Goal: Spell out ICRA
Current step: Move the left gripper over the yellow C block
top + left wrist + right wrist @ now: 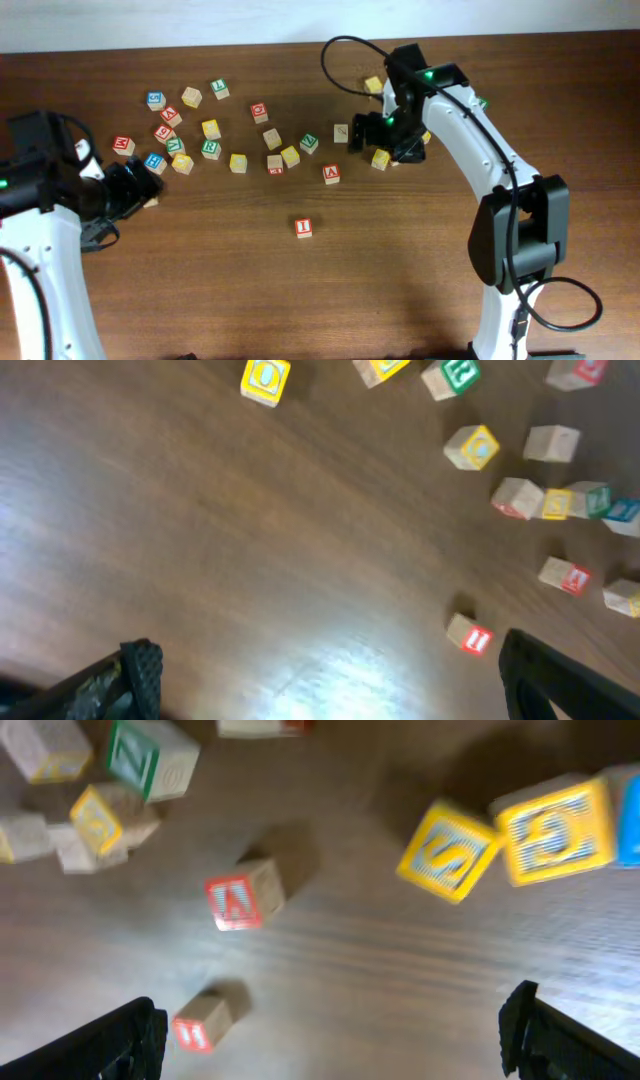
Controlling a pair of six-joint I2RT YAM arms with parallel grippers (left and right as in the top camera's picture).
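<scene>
Wide open and empty, the right gripper (330, 1025) and left gripper (330, 665) are hovering.
The I cube (304, 228) is sitting alone; the right arm is probably needing to descend onto what looks like the yellow C (555, 830).

We find the yellow C (553, 832) blurred in the right wrist view; the blue cube (631, 815) beside it is cut by the edge; the left gripper (328, 660) shows only fingertips.
</scene>
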